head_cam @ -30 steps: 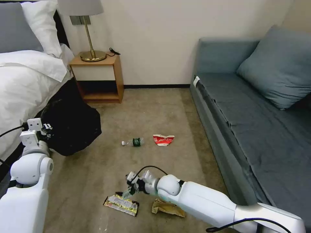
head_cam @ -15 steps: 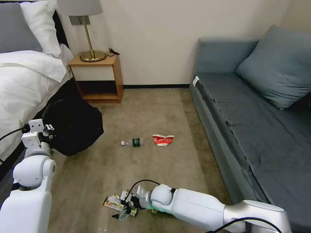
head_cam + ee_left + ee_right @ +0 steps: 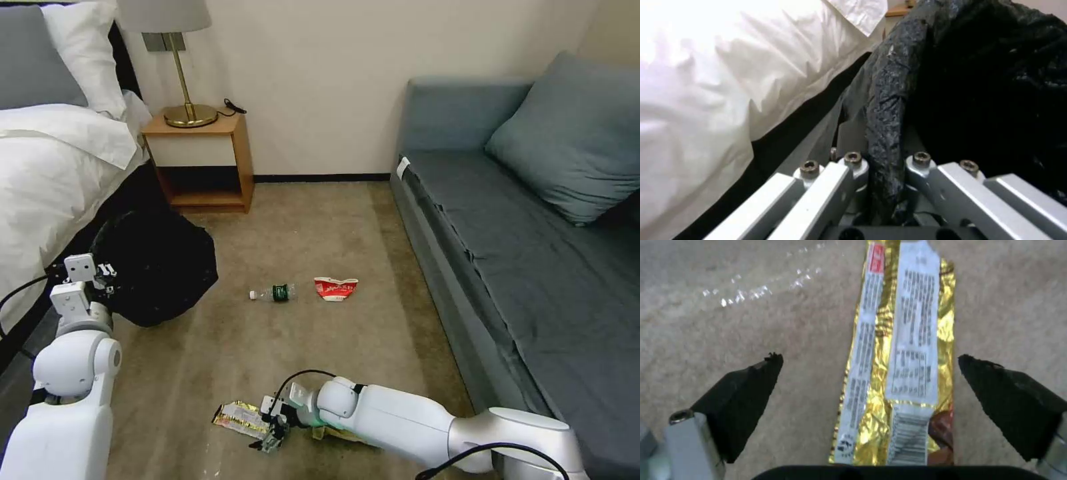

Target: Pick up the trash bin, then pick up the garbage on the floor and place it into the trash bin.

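The trash bin (image 3: 160, 267), lined with a crinkly black bag, hangs tilted beside the bed. My left gripper (image 3: 107, 277) is shut on its rim; the left wrist view shows the left gripper (image 3: 887, 163) pinching the bag-covered edge of the bin (image 3: 987, 83). My right gripper (image 3: 270, 437) is low over the carpet, open, straddling the near end of the flat yellow-gold wrapper (image 3: 237, 415). In the right wrist view the wrapper (image 3: 898, 356) lies between the black fingertips (image 3: 760, 380). A clear bottle (image 3: 275, 293) and a crushed red-white cup (image 3: 336, 288) lie farther out. The brown paper bag (image 3: 321, 433) is mostly hidden under my right arm.
A bed (image 3: 47, 167) with white covers runs along the left. A wooden nightstand (image 3: 200, 160) with a brass lamp (image 3: 180, 67) stands at the back wall. A grey-blue sofa (image 3: 520, 233) fills the right side. Carpet lies open between them.
My right gripper has dropped from above the wrapper to floor level at its near end, and the arm now covers the brown bag. The left arm with the bin has shifted slightly right.
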You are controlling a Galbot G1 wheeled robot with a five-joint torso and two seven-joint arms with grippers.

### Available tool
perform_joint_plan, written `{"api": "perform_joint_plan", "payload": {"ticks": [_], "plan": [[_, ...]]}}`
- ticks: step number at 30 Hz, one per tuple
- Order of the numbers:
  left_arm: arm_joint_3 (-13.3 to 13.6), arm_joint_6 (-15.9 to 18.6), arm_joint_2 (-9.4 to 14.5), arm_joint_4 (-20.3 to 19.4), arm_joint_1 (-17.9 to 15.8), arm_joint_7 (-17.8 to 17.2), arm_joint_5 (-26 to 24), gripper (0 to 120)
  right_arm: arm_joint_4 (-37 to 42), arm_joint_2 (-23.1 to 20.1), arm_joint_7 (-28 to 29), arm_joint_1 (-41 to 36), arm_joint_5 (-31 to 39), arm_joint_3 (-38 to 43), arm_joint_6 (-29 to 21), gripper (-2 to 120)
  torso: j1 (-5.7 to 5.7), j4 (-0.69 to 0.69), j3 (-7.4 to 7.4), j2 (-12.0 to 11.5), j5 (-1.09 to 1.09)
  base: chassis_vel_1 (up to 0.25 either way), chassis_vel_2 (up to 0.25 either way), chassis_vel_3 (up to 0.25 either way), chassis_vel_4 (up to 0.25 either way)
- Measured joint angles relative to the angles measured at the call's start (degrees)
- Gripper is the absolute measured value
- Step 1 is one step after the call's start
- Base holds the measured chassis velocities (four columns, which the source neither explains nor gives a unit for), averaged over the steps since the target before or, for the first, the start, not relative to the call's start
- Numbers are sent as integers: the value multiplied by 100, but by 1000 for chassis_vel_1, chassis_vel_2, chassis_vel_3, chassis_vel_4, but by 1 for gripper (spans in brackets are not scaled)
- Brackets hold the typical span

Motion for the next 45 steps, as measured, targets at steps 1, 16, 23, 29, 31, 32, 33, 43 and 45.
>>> {"api": "perform_joint_plan", "payload": {"ticks": [1, 16, 23, 29, 31, 32, 33, 43, 45], "plan": [[-2, -4, -11, -7, 7, 0, 5, 4, -82, 26, -23, -3, -35, -9, 34, 100, 0, 0, 0, 0, 0, 0, 0, 0, 0], [-25, -65, -82, -31, 67, 7, 6, 4, -601, 132, -181, -64, -310, 97, 181, 100, 0, 0, 0, 0, 1, 0, 0, 0, 0], [-27, -87, -75, -20, 68, 14, -18, 4, -746, 143, -271, -87, -387, 164, 229, 93, 0, -1, -1, 1, 0, 0, 0, 0, 0], [-27, -99, -70, 25, 42, 15, -25, 4, -864, 184, -323, -81, -440, 224, 288, 75, -1, -4, -2, 2, -1, 0, 0, 0, 0], [-14, -99, -80, 24, 22, 16, -26, 4, -874, 189, -328, -77, -442, 229, 291, 64, -1, -4, -2, 2, 0, 0, 0, 0, 0], [-8, -99, -81, 24, 13, 17, -27, 4, -879, 190, -336, -75, -443, 231, 296, 61, -1, -4, -2, 2, 0, 0, 0, 0, 0], [-8, -99, -81, 24, 13, 17, -27, 4, -879, 190, -336, -75, -443, 231, 296, 61, -1, -4, -2, 2, 0, 0, 0, 0, 0], [-17, -99, -57, 24, 13, 26, -41, 4, -886, 187, -457, -44, -465, 323, 340, 29, 0, 3, 1, 0, 2, 0, 0, 0, 0], [-25, -112, -65, 27, 39, 26, -41, 4, -750, 116, -466, -8, -477, 409, 329, 19, 0, 4, 2, -1, -1, 0, 0, 0, 0]]}}
